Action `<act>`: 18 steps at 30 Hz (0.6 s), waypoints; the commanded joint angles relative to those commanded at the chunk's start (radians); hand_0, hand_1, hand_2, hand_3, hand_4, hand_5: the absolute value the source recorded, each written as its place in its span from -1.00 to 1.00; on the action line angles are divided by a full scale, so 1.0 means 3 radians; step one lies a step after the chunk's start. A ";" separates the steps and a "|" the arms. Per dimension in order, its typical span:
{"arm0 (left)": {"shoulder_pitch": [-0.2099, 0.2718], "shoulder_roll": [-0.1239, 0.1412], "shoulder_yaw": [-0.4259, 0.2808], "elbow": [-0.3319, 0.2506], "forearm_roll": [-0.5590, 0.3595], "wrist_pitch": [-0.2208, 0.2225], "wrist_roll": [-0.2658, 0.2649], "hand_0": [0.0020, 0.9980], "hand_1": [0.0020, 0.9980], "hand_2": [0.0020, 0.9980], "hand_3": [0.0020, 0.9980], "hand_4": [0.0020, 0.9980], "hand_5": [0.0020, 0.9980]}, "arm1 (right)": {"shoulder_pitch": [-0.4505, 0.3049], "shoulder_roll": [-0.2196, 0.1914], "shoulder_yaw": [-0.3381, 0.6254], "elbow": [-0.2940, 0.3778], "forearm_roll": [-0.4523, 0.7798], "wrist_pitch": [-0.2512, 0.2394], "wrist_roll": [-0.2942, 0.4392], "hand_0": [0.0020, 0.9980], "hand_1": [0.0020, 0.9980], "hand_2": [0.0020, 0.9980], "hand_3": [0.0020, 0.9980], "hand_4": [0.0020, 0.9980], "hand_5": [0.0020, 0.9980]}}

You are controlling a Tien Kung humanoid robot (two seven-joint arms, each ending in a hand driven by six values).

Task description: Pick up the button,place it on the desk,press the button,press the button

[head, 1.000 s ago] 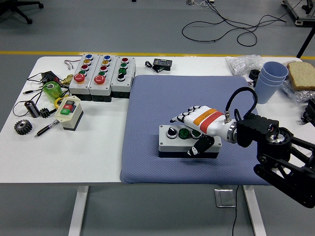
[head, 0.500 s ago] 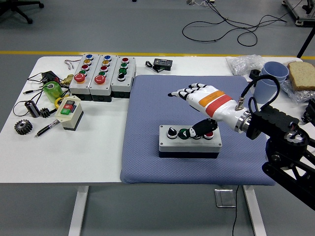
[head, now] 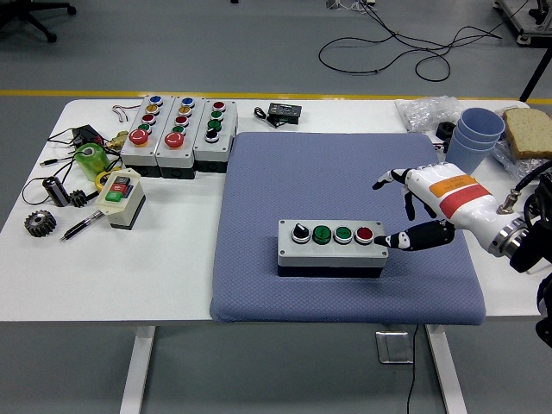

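Note:
A grey button box (head: 332,247) lies on the blue mat (head: 259,172), carrying a black knob, two green buttons and a red button (head: 364,234) in a row. My right hand (head: 412,205) hovers just right of the box, white with an orange band, fingers curled and holding nothing. Its thumb tip (head: 390,241) sits close to the box's right end, and I cannot tell whether it touches. The left arm does not show.
Three more button boxes (head: 179,128) stand at the back left. A beige switch box (head: 121,197), a green tape roll (head: 89,160), a gear (head: 39,223) and cables lie at the left. Blue cups (head: 473,141), bread (head: 528,133) and plastic bags occupy the back right.
My right hand lifted off the button box and drew back to the right. The box stays in place on the mat.

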 joint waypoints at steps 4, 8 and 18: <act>0.0004 0.0000 -0.0007 0.0000 0.0009 0.0001 0.0000 0.19 0.27 0.34 0.09 -0.31 0.39 | -0.0105 -0.0028 -0.0008 0.0028 -0.0029 0.0074 -0.0025 -0.80 -1.00 -0.59 0.31 0.92 -0.04; 0.0004 0.0000 0.0000 0.0000 -0.0008 0.0004 -0.0004 0.19 0.27 0.34 0.09 -0.31 0.39 | -0.0148 -0.0040 -0.0031 0.0043 -0.0046 0.0083 -0.0028 -0.81 -1.00 -0.60 0.29 0.91 -0.01; -0.0016 0.0000 0.0013 0.0000 -0.0040 0.0008 -0.0005 0.19 0.27 0.34 0.09 -0.31 0.39 | -0.0077 0.0026 -0.0130 0.0025 -0.0074 0.0094 -0.0046 -0.81 -1.00 -0.60 0.30 0.89 -0.04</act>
